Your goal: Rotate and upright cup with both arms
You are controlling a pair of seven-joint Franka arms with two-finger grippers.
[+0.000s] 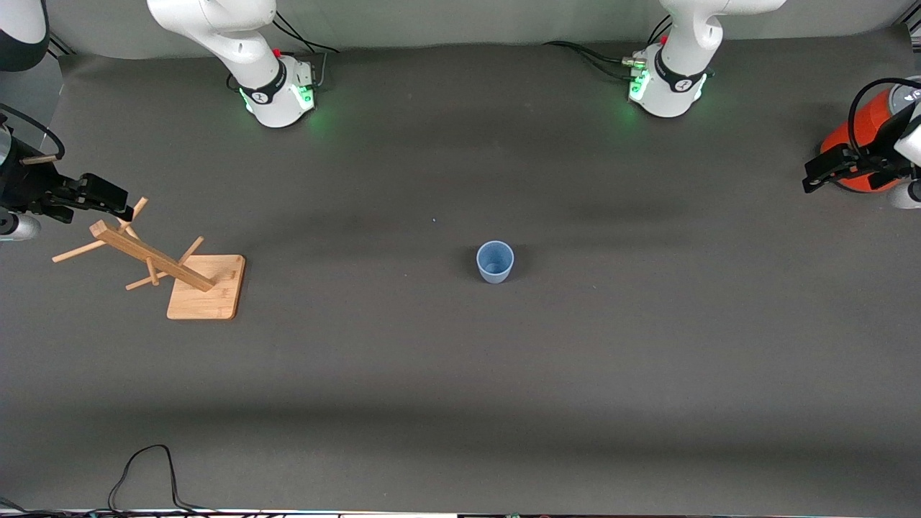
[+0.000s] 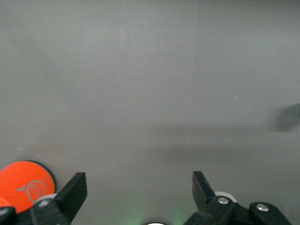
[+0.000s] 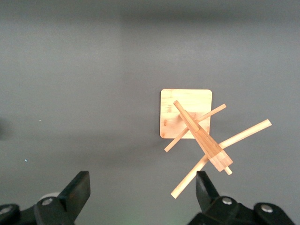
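From the front, the cup [image 1: 495, 261] stands upright, mouth up, mid-counter [image 1: 460, 374], well apart from both arms. The left claw [image 1: 820, 176] hangs by an orange cylinder [image 1: 860, 133]; the right claw [image 1: 119, 205] hovers over a wooden rack [image 1: 180, 270].

Left wrist: claw [image 2: 139, 187] released, empty.

Right wrist: claw [image 3: 143, 190] released, above the rack [image 3: 197, 131].

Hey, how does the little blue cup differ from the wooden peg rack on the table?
The small pale-blue plastic cup is a plain tapered tumbler; the bamboo peg rack is a square base with a post and crossing pegs. The cup is much smaller than the rack. The cup sits mid-table, apart from both grippers; the rack stands at the right arm's end, under the open right gripper. Both stand upright on the grey table.
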